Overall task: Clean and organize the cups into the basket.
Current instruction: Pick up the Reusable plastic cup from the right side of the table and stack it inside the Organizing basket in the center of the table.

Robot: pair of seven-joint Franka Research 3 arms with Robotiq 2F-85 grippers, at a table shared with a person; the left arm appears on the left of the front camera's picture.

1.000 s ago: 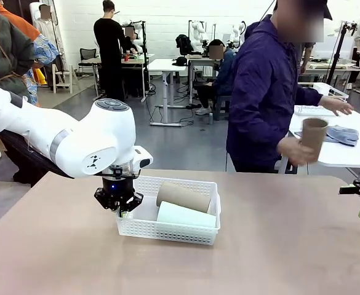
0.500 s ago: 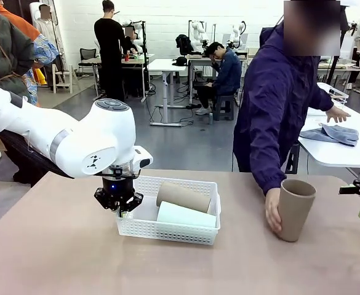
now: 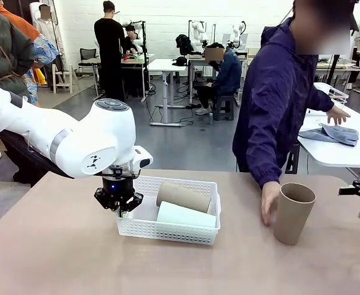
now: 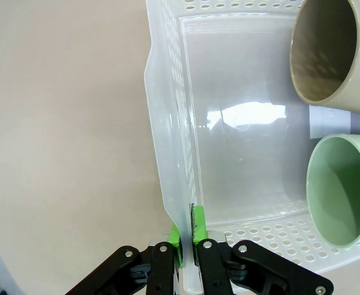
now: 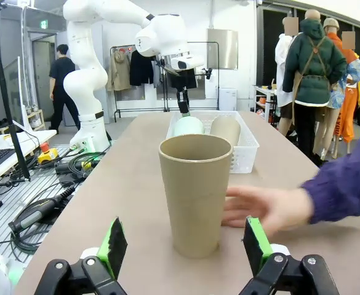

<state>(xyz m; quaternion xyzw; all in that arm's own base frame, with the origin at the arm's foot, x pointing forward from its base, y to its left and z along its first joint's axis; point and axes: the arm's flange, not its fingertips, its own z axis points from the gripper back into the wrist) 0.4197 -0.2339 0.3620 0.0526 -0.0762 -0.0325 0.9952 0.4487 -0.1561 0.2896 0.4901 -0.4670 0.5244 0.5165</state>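
left pincer [image 4: 188, 232] tight on basket [image 4: 166, 147] wall

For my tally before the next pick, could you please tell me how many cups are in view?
3. A tan cup and the mint green cup lie side by side in the basket; a second tan cup stands upright on the table beside the person's hand. None seems hidden.

We see that the person has brought 1 tan cup [image 3: 294, 212] down from mid-air and stood it upright on our table [image 3: 247, 264]; the person's hand [image 3: 268, 203], wrapped round it a moment ago, now rests open just beside it.
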